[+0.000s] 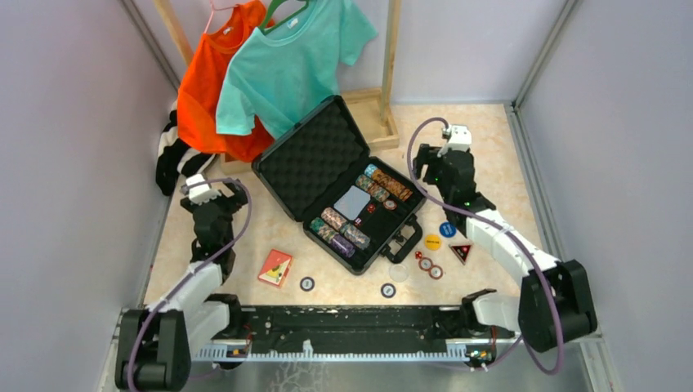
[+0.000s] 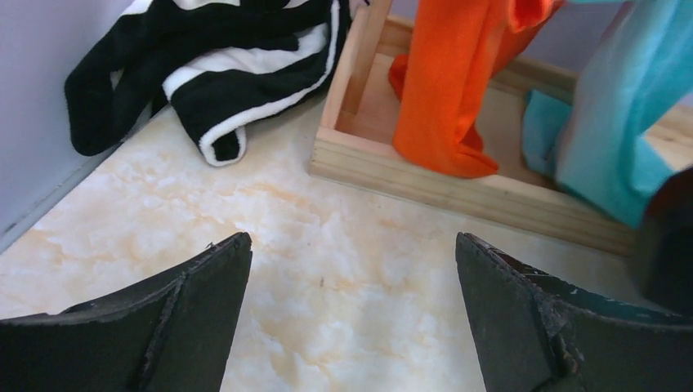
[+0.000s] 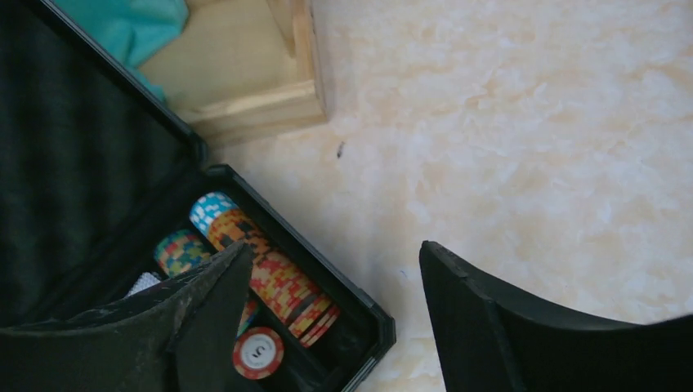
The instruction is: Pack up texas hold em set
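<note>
At centre frame the briefcase (image 1: 315, 159) lay open, part-filled; left gripper (image 2: 351, 241) and right gripper (image 3: 335, 249) gaped wide, empty. Moving the open case with both grippers probably came next.

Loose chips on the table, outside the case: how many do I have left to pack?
4. One chip right of the card box, one chip in front of the case, two red chips beside its handle. A pale disc nearby may be a fifth.

Briefcase (image 3: 327, 269) (left part) in frame
</note>
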Available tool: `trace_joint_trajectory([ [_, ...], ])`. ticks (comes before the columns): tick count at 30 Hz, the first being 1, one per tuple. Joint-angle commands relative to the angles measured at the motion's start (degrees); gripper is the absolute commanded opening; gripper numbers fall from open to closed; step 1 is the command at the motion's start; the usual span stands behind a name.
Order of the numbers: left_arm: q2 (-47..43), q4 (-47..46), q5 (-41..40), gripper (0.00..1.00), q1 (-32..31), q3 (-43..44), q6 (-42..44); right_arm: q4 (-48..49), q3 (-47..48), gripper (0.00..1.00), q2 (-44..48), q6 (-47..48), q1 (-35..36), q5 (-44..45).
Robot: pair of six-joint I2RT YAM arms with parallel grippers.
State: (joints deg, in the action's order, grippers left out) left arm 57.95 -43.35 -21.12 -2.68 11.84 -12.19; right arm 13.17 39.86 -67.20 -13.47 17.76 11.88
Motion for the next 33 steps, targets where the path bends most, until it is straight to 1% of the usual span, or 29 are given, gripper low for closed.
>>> trace_joint_trajectory([
  [1, -6.45, 12.03, 1.16, 0.99, -2.01, 2.72, -5.60, -7.59, 6.18, 0.66, -7.00, -1.60, -0.04, -2.90],
  [2, -7.87, 13.83, 1.89, 0.99, -2.62, 3.24, -5.75, -7.99, 7.80, 0.61, -9.61, -1.64, -0.01, -4.76],
  [3, -9.05, 15.81, 3.09, 0.99, -3.56, 3.87, -5.20, -8.18, 9.15, 0.58, -11.12, -1.56, 0.08, -6.03],
  [5, -10.53, 18.73, 7.03, 0.99, -6.52, 5.42, -2.82, -8.16, 10.70, 0.56, -13.06, -0.95, 0.89, -5.89],
  [7, -11.11, 22.43, 7.12, 0.99, -11.84, 6.66, -1.21, -7.91, 11.53, 0.56, -13.90, 0.74, 1.67, -3.90],
  [8, -11.26, 22.80, 7.22, 0.99, -14.76, 6.62, -0.52, -8.13, 11.91, 0.57, -14.11, 1.20, 1.76, -3.04],
  [9, -11.39, 22.42, 7.59, 0.99, -17.73, 6.23, -0.74, -8.61, 12.64, 0.62, -14.36, 1.44, 1.82, -2.28],
  [10, -11.56, 21.91, 7.55, 0.99, -18.96, 5.66, -2.14, -9.20, 13.16, 0.64, -14.56, 1.70, 1.84, -1.54],
  [12, -11.99, 20.15, 6.99, 0.99, -19.80, 3.71, -6.68, -9.55, 13.57, 0.69, -14.56, 1.95, 1.84, -0.93],
  [14, -12.61, 19.57, 3.98, 0.99, -19.87, 2.06, -12.12, -9.85, 13.47, 0.69, -14.10, 1.77, 1.80, -0.07],
  [15, -13.00, 19.56, 3.14, 0.99, -19.89, 1.82, -13.25, -9.91, 13.19, 0.69, -13.72, 1.71, 1.84, 0.35],
  [16, -13.43, 19.59, 2.95, 0.99, -19.85, 2.02, -13.10, -9.99, 12.95, 0.69, -13.33, 1.74, 1.84, 0.96],
  [18, -13.64, 22.65, 3.15, 0.99, -19.90, 3.99, -12.73, -10.22, 12.34, 0.69, -12.55, 2.25, 1.84, 2.13],
  [21, -12.12, 26.45, 3.44, 0.99, -19.85, 7.24, -12.04, -10.84, 12.57, 0.67, -12.74, 3.59, 1.76, 4.41],
  [22, -11.21, 26.51, 3.91, 0.99, -19.83, 7.70, -11.84, -11.25, 13.14, 0.64, -13.30, 3.70, 1.69, 4.92],
  [23, -10.02, 26.12, 4.50, 0.99, -19.89, 7.88, -11.96, -11.50, 13.70, 0.59, -13.89, 3.86, 1.55, 4.51],
  [24, -8.74, 25.46, 5.46, 0.99, -19.85, 8.04, -12.09, -11.80, 14.38, 0.46, -14.64, 3.97, 1.39, 3.60],
  [26, -6.24, 24.34, 7.68, 0.94, -19.94, 8.54, -12.62, -13.45, 16.06, 0.36, -16.45, 3.85, 1.23, 1.81],
  [27, -5.18, 23.44, 8.53, 0.92, -20.11, 8.56, -12.99, -13.90, 16.59, 0.33, -17.15, 3.77, 1.21, 1.29],
  [30, -3.23, 20.02, 9.65, 0.88, -20.56, 7.67, -13.50, -13.90, 16.54, 0.32, -18.51, 4.00, 1.18, 0.74],
  [31, -2.84, 19.07, 9.78, 0.88, -20.68, 7.41, -13.49, -13.88, 16.38, 0.33, -18.88, 4.18, 1.22, 0.32],
  [33, -2.17, 18.39, 9.54, 0.91, -20.80, 7.25, -13.48, -13.67, 16.36, 0.34, -19.82, 4.67, 1.23, -0.99],
])
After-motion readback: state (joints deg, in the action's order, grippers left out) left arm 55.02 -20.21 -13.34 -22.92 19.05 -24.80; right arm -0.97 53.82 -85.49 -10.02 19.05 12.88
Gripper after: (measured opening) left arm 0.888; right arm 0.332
